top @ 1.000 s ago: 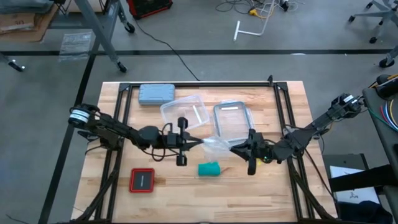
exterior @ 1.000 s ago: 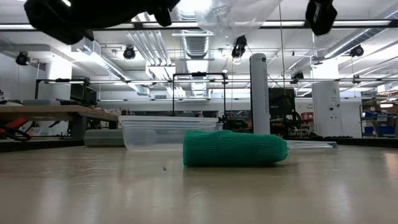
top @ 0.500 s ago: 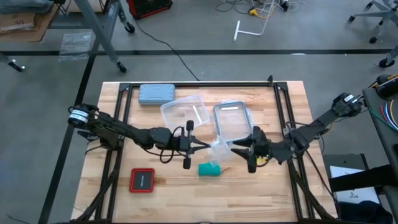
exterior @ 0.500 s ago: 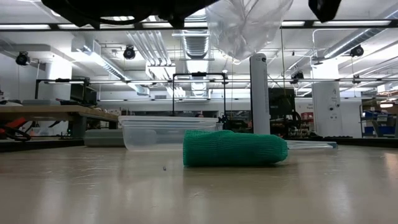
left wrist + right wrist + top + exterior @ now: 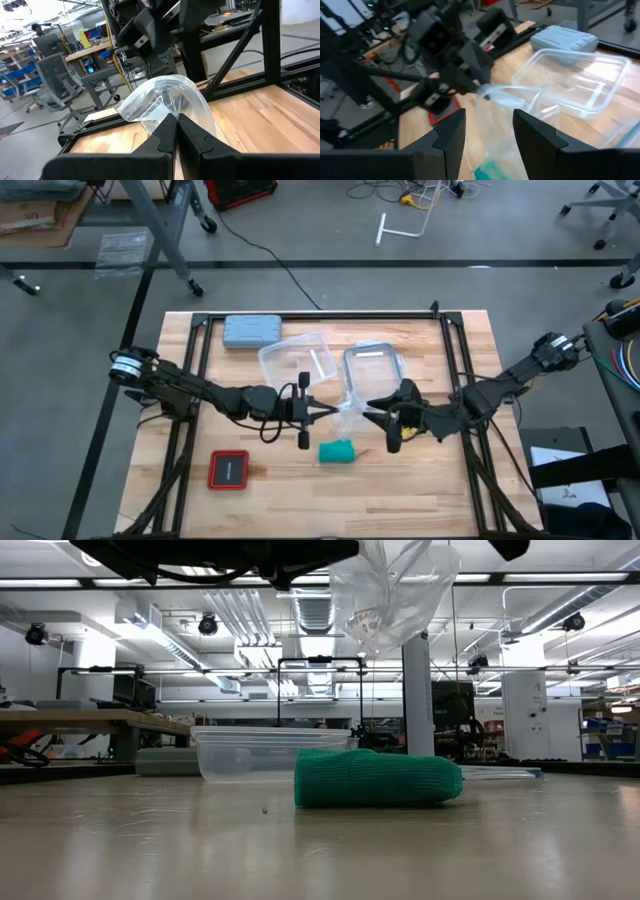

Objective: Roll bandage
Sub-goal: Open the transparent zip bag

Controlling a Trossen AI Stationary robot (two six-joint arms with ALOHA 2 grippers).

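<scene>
Since one second ago, the left claw [image 5: 318, 412] has moved right with the clear thin plastic bag [image 5: 349, 416], and the right claw [image 5: 378, 420] has come left to meet it above the middle of the wooden bench [image 5: 420, 480]. The teal-green soft cloth bandage [image 5: 337, 451] already lies as a short roll on the bench, just on the near side of the bag, so the rolling seems done; what is left is probably to put it in the bag. The left claw is pressed together, pinching the bag's edge. The right claw is spread wide at the bag's other side and holds nothing.
</scene>
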